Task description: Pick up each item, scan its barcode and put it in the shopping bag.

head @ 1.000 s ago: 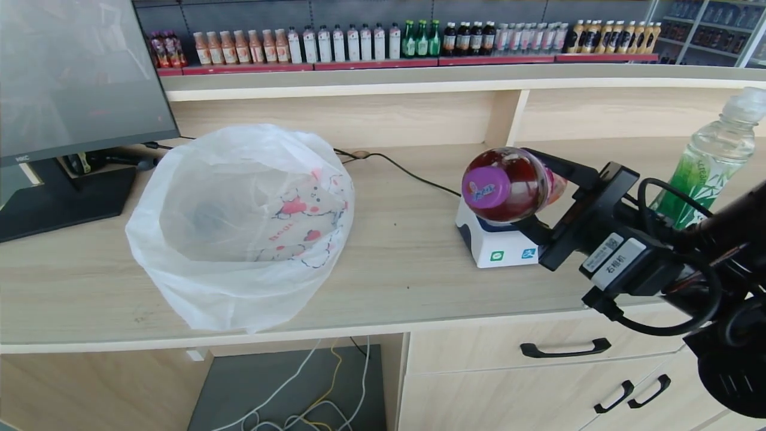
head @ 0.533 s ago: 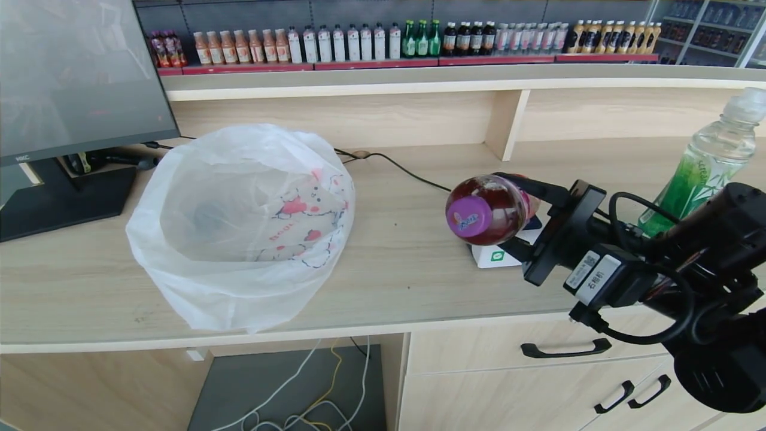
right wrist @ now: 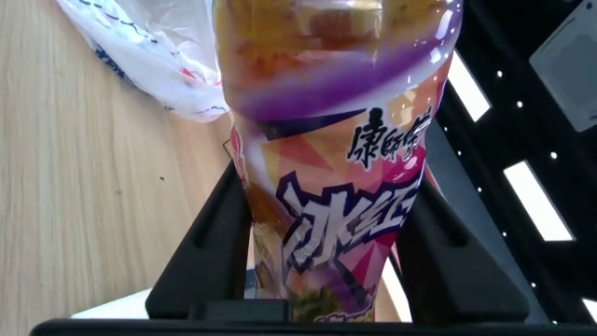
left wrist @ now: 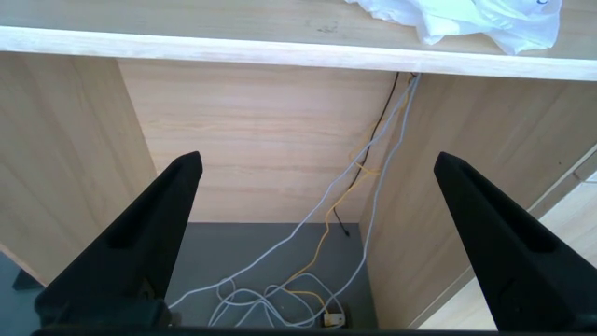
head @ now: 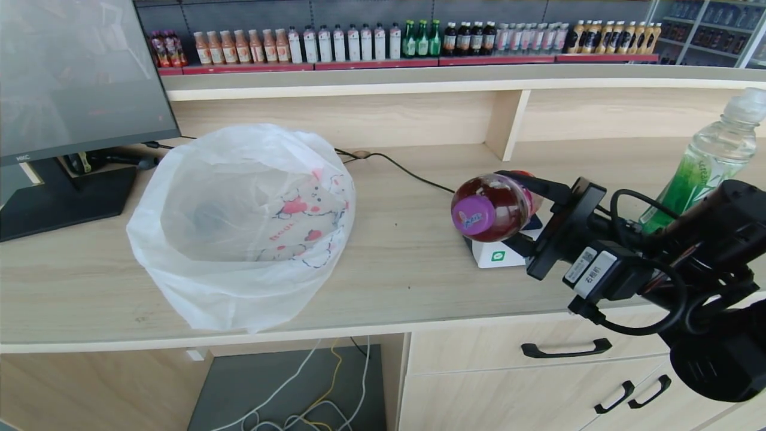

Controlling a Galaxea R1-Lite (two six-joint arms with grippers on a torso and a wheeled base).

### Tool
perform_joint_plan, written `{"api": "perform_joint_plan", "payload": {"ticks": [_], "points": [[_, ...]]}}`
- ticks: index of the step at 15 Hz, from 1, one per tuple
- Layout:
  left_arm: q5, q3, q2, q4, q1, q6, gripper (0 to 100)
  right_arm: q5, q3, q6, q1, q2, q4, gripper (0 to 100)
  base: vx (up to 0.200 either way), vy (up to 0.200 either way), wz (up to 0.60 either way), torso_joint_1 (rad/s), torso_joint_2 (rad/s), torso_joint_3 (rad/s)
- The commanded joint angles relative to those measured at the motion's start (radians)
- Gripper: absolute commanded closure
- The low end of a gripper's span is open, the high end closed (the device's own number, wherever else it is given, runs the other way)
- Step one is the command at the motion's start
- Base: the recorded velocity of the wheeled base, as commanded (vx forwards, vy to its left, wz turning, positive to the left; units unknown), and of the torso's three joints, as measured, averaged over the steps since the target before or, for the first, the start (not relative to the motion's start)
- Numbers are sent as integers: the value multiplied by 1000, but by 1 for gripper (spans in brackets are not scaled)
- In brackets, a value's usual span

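Status for you: right claw [head: 512, 208] is clamped on the drink bottle [head: 488, 206], one finger on each side of its body. The bottle lies on its side in the grip, purple cap [head: 473, 216] pointing toward the bag side of the worktop [head: 407, 263]. It hangs over the white scanner box [head: 499, 256], which sits on the worktop near the front edge. You can't tell from the head view whether bottle and scanner touch. The right wrist view gives you the label close up, with both black fingers pressed against it.

Shopping bag [head: 239, 299] stands on the worktop to the robot's left of the scanner, well apart from it. Its mouth is open upward and a pink cartoon print shows on the thin white plastic.

Left claw [left wrist: 317, 161] sits in front of the worktop edge with its fingers wide apart and nothing between them. Past it you see loose cables [left wrist: 364, 187] hanging in the recess under the worktop.

Other items: a green-labelled clear bottle [head: 700, 167] stands upright at the far right, behind the right arm. A monitor [head: 78, 72] stands at the far left.
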Motion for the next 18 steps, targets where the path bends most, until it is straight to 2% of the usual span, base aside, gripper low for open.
{"api": "perform_joint_plan", "payload": {"ticks": [1,18], "points": [[0,0,0,0,-1,0,0,7,11,-2,-22,-8,-1,100,0,0,0,0,0,0],[0,0,0,0,0,0,0,22,21,-30,-27,-3,-1,100,0,0,0,0,0,0]]}}
